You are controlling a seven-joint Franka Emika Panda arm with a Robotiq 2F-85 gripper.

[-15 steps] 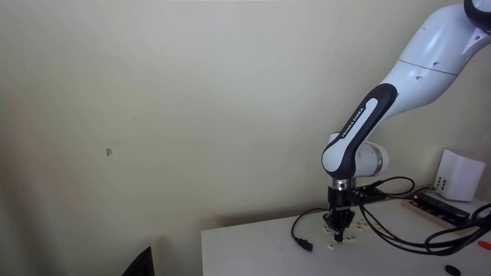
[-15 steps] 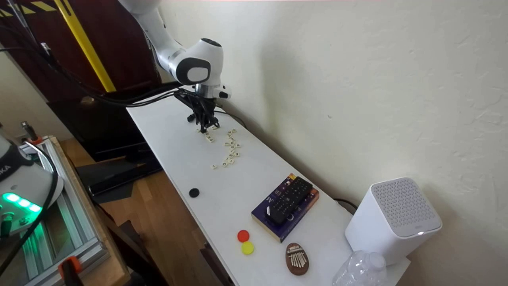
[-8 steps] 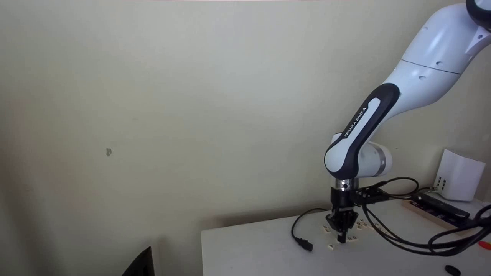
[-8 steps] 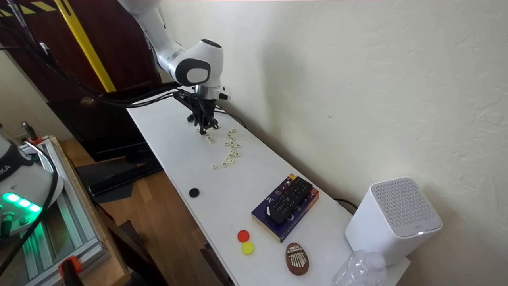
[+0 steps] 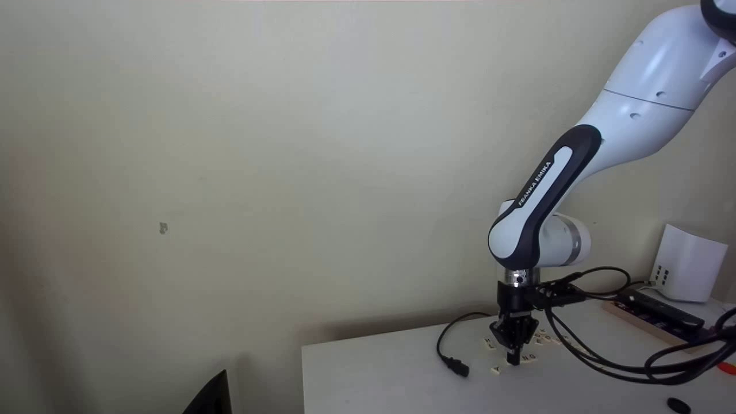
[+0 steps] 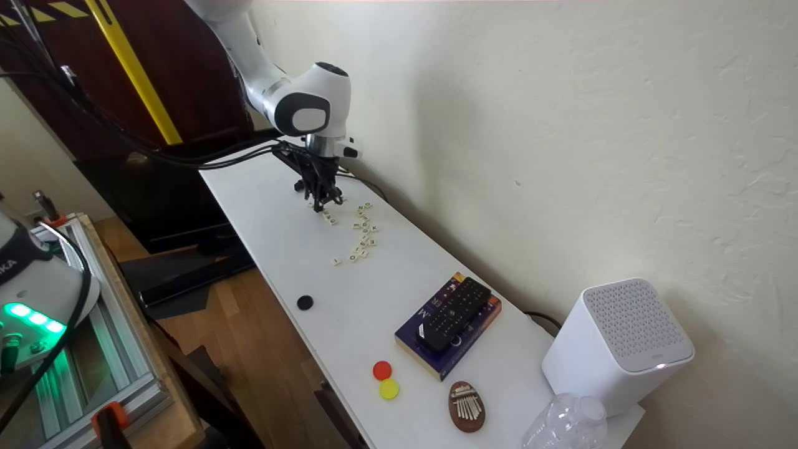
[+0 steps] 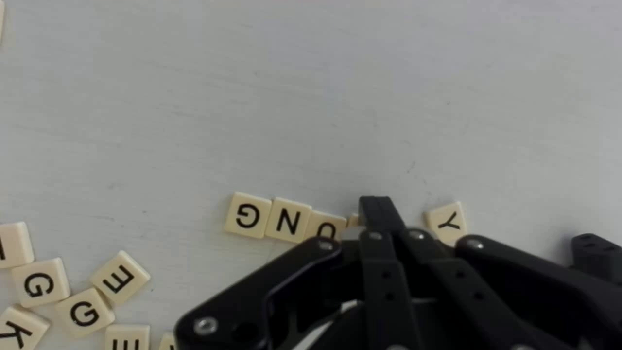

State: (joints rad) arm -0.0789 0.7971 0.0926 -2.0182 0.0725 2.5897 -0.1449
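The black fingers (image 7: 386,216) are standing fully closed, nothing showing between them, while a row of square, cream-coloured letter tiles (image 7: 288,220) is lying just beside them on the white tabletop (image 7: 291,107).

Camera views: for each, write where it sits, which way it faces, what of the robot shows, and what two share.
Wrist view: on the wrist, facing down to letter tiles; fingers enter at bottom edge.
In an exterior view: slightly higher than the table, facing the wall; arm enters at right edge.
In an exterior view: high, facing down along the table; arm at far end, green-lit base at left edge.
Both exterior views share arm, letter tiles and white box.
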